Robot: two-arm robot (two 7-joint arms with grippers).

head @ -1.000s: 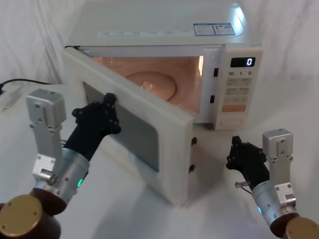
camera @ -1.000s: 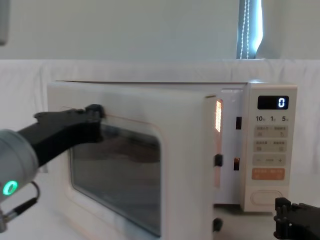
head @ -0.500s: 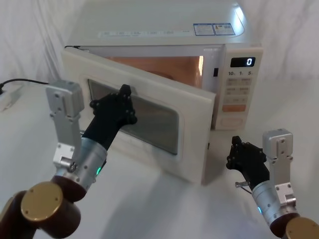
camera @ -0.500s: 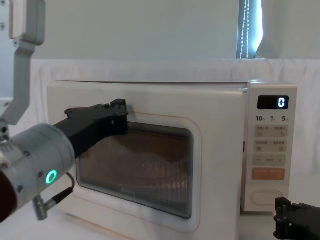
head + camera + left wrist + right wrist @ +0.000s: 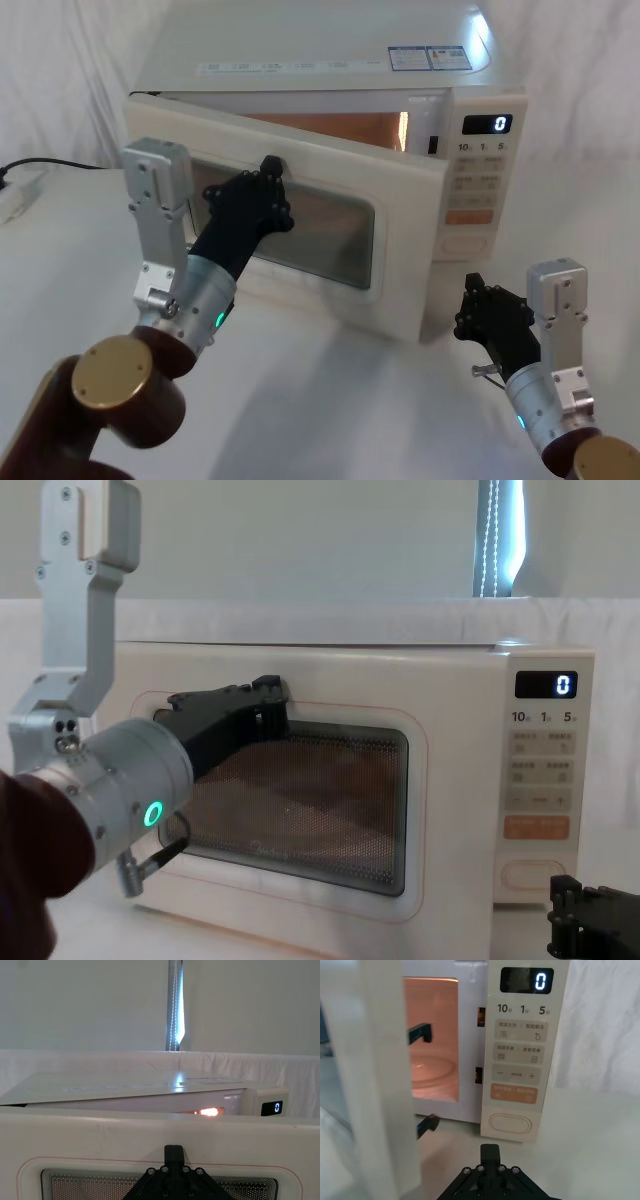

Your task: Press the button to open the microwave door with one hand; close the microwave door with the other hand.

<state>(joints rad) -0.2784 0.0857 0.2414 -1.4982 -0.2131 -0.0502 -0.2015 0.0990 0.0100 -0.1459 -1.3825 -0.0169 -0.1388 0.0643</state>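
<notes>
Closing step: the left gripper [image 5: 268, 190], fingers apparently together, presses the nearly shut door [image 5: 330, 235]; a final push should latch it. The right gripper [image 5: 478, 305], grip unclear, waits below the button [image 5: 510, 1123].

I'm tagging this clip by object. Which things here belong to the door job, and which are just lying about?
Part of the job:
- microwave door, nearly shut
- button
- left claw, against the door above its window
- right claw, held low in front of the control panel

Just lying about:
- black cable on the table
- stickers on the microwave top
</notes>
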